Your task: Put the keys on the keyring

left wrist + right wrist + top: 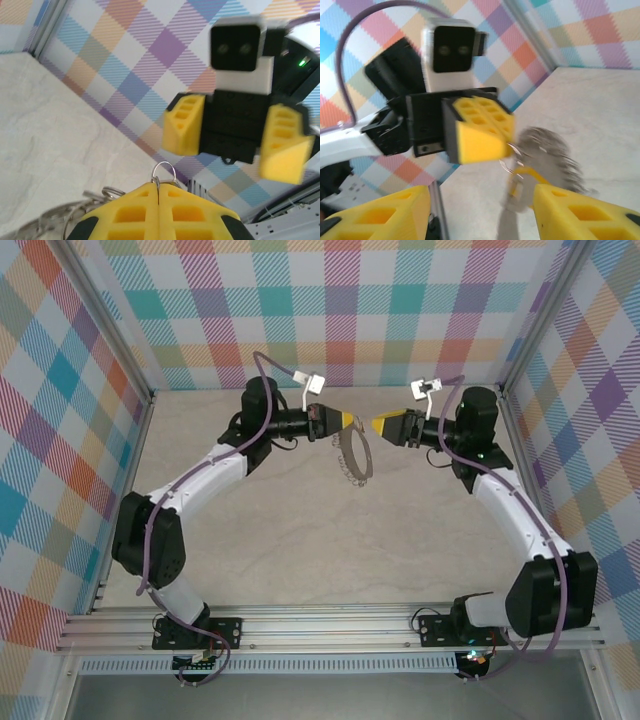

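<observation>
Up at the far side of the table (300, 550), the left gripper (346, 420) points to the right with its yellow fingers pressed tight together. In its own wrist view the two pads (135, 212) meet with no gap, and a thin wire loop (163, 172) sticks up from the seam between them, pinched there. The loop seems to be part of the keyring (370, 462), which hangs from this grip just below the fingertips and above the tabletop. The ring's bumpy grey rim (60, 217) shows at the lower left of that view.

From the right wrist camera the left gripper (485, 145) appears closed. The keyring (552, 150) dangles just beside its tip as a silvery, blurred mass. A yellowish streak and a pale patch show close under that tip, within the blur of the ring.

Further right, the right gripper (378, 425) faces the left one, near it but not touching. Its fingers stand apart with nothing clamped between them; the left wrist view shows the two yellow fingers (184, 125) spread on either side of the black body. The right wrist's own view (482, 212) shows the same gap.
</observation>
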`<move>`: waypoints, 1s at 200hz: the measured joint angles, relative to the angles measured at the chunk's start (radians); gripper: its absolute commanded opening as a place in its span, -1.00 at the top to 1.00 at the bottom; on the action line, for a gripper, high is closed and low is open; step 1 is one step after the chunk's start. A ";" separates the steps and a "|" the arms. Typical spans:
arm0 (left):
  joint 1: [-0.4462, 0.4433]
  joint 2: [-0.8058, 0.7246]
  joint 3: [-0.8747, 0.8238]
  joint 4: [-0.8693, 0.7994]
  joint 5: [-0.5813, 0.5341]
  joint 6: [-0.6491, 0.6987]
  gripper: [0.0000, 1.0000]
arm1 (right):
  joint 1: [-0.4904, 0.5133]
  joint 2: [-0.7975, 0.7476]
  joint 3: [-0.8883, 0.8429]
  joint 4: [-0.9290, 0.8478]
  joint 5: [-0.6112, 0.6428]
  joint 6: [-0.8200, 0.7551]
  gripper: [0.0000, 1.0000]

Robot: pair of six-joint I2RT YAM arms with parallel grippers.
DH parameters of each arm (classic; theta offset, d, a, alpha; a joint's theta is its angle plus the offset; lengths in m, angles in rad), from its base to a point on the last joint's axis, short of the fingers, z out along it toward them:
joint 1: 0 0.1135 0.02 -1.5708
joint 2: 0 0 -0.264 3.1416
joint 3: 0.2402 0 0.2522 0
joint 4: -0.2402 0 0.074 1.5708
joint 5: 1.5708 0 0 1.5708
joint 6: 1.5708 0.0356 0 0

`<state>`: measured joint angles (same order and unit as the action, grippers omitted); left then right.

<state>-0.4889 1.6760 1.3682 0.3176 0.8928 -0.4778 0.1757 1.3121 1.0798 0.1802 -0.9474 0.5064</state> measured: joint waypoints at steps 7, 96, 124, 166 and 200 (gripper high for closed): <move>-0.001 -0.011 -0.005 0.018 -0.005 -0.010 1.00 | -0.001 -0.014 -0.016 0.000 0.028 0.003 -0.14; -0.008 -0.061 -0.018 0.082 -0.013 -0.050 1.00 | 0.096 -0.062 -0.086 -0.040 0.267 -0.030 -0.15; -0.009 -0.061 -0.021 0.081 -0.013 -0.050 1.00 | 0.148 -0.062 -0.082 -0.071 0.308 -0.066 -0.18; -0.015 -0.061 -0.023 0.081 -0.013 -0.050 1.00 | 0.185 -0.058 -0.048 -0.089 0.348 -0.094 -0.21; -0.015 -0.061 -0.023 0.081 -0.014 -0.050 1.00 | 0.199 -0.036 -0.012 -0.093 0.371 -0.105 -0.18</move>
<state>-0.5037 1.6146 1.3457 0.3985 0.8783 -0.5278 0.3748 1.2762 1.0676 0.0875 -0.5766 0.4011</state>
